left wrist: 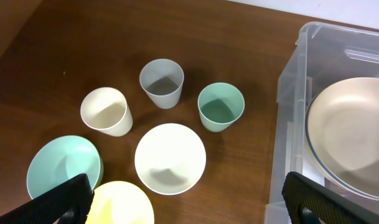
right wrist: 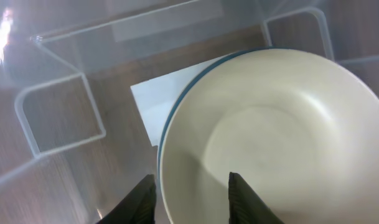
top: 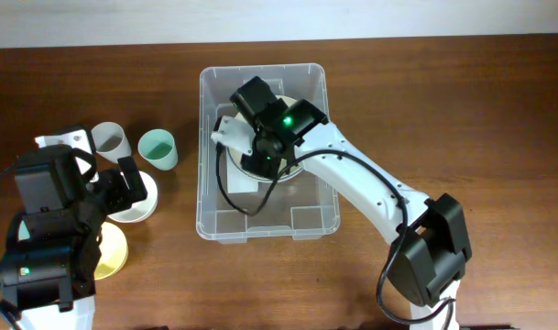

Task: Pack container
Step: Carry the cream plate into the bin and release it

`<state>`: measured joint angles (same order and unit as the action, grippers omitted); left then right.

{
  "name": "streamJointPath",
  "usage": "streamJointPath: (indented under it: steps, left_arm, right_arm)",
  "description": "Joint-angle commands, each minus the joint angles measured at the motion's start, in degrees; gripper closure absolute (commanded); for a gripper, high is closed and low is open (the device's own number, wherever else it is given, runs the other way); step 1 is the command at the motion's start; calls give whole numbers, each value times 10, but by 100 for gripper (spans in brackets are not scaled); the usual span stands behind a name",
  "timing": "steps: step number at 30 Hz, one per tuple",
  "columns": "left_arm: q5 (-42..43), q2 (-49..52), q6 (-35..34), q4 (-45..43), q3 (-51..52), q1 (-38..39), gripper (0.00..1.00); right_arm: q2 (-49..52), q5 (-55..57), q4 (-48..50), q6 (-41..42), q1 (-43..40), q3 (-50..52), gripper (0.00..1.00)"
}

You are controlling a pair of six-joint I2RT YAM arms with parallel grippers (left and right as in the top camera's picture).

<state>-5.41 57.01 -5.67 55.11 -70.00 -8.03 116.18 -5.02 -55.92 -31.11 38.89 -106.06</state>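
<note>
The clear plastic container (top: 205,183) stands at the table's centre; its wall also shows in the left wrist view (left wrist: 289,124). A beige bowl with a blue rim (right wrist: 282,130) lies inside it, partly over the white label (right wrist: 155,102) on the base. My right gripper (right wrist: 192,199) is down inside the container (top: 260,147), open, with one finger on each side of the bowl's rim. My left gripper (left wrist: 189,208) is wide open and empty above the dishes left of the container.
Left of the container stand a white cup (left wrist: 106,112), a grey cup (left wrist: 161,83) and a green cup (left wrist: 221,107). Nearer me are a white bowl (left wrist: 170,158), a teal bowl (left wrist: 63,167) and a yellow bowl (left wrist: 121,204).
</note>
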Motion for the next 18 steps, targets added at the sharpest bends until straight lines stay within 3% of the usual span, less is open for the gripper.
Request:
streamJointPath:
  steps: [1,5,10,14,18]
  left_arm:
    - [0,-1,-7,-2,-8,-3,1]
    - [0,2,-7,-3,-9,-3,1]
    - [0,49,-7,26,-47,-3,1]
    - [6,134,-8,54,-111,-3,0]
    - [57,214,-8,54,-135,-2,1]
  right_arm:
    - [-52,50,0,125,-36,-64,63]
    - [-120,64,-15,261,-132,-107,57]
    - [-212,66,-65,421,-338,-108,54]
    - [-237,54,-152,468,-495,-107,53]
    - [-236,-9,-229,466,-590,-56,53]
